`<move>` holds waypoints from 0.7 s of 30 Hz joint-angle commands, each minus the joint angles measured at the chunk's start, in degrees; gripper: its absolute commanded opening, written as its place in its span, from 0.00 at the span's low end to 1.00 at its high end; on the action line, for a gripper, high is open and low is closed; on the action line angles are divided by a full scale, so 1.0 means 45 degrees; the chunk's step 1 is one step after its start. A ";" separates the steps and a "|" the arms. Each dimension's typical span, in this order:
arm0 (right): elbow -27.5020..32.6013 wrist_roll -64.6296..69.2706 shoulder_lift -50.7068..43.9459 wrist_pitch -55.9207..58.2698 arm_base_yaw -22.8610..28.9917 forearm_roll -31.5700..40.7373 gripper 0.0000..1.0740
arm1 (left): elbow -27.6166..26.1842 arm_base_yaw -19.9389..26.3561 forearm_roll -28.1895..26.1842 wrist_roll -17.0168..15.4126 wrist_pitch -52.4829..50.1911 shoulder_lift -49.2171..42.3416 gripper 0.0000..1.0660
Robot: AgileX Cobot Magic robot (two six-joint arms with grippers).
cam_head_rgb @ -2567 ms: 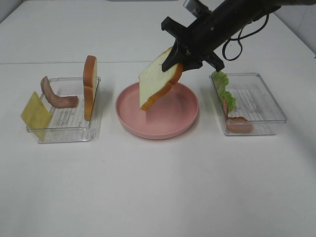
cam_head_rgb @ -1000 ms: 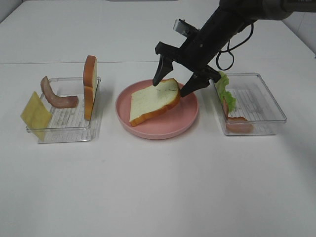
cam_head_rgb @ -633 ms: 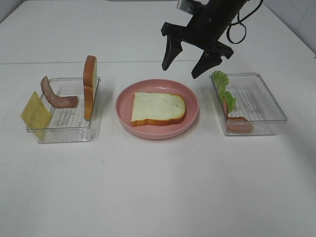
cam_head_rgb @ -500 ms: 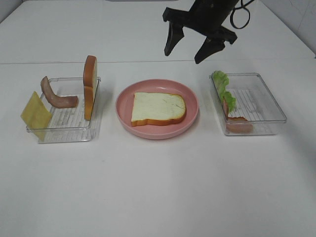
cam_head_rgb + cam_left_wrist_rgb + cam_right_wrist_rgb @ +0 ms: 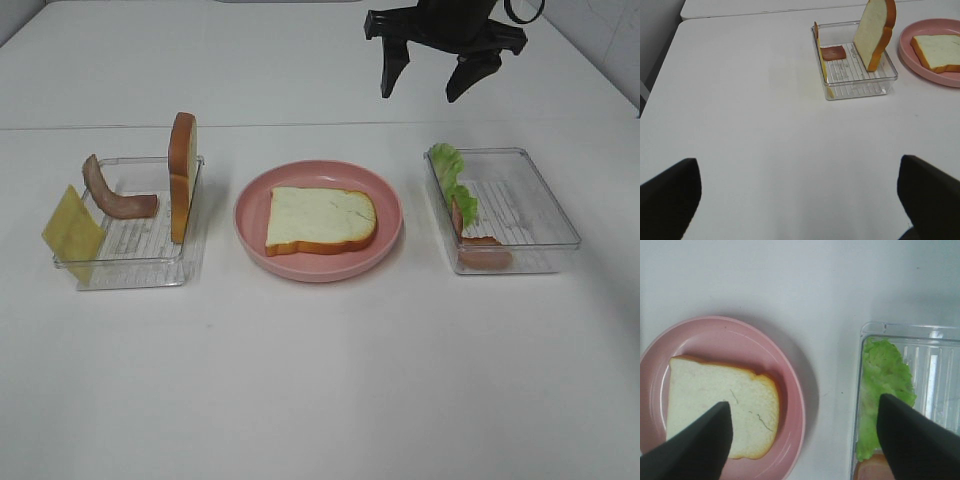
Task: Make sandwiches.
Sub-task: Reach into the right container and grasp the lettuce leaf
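At the centre of the white surface (image 5: pixel 320 380), a pink plate (image 5: pixel 392 215) is shown with one white, brown-crusted bread slice (image 5: pixel 320 220) laid flat on it; nothing is stacked on this slice, so the sandwich is not yet built up. To the left of the plate, apart from it, a clear left tray (image 5: pixel 130 265) is set; a second bread slice (image 5: pixel 181 175) is stood upright on edge against the tray wall nearest the plate; a curved brown-red bacon strip (image 5: pixel 115 195) is seen at the far side of the tray; a yellow cheese square (image 5: pixel 72 232) is propped on edge at the wall farthest from the plate. To the right of the plate, also apart from it, a clear right tray (image 5: pixel 535 215) is set; a green lettuce leaf (image 5: pixel 452 180) is leaned along its wall nearest the plate; a further bacon piece (image 5: pixel 485 250) is lodged at the near corner by the same wall. The right pincer (image 5: pixel 420 92) is held high above the far part of the surface, over the gap between plate and right tray; its jaws are spread apart and nothing is gripped. The left pincer (image 5: pixel 797 190) is seen only in its wrist view, over bare surface well apart from the left tray; its jaws are spread wide and nothing is held between them.
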 commanded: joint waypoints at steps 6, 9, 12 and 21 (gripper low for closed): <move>0.0497 0.0395 0.0076 0.1490 -0.1286 0.0102 0.72 | -0.0025 0.0000 -0.0025 0.0000 -0.0051 -0.0204 0.96; 0.0993 0.0369 0.0178 0.1490 -0.1528 0.0153 0.72 | -0.0025 0.0000 -0.0025 0.0000 -0.0051 -0.0204 0.96; 0.1324 0.0357 0.0306 0.1490 -0.1553 0.0357 0.72 | -0.0025 0.0000 -0.0025 0.0000 -0.0051 -0.0204 0.96; 0.1337 0.0013 0.1146 0.1477 -0.1528 0.1095 0.71 | -0.0025 0.0000 -0.0025 0.0000 -0.0051 -0.0204 0.96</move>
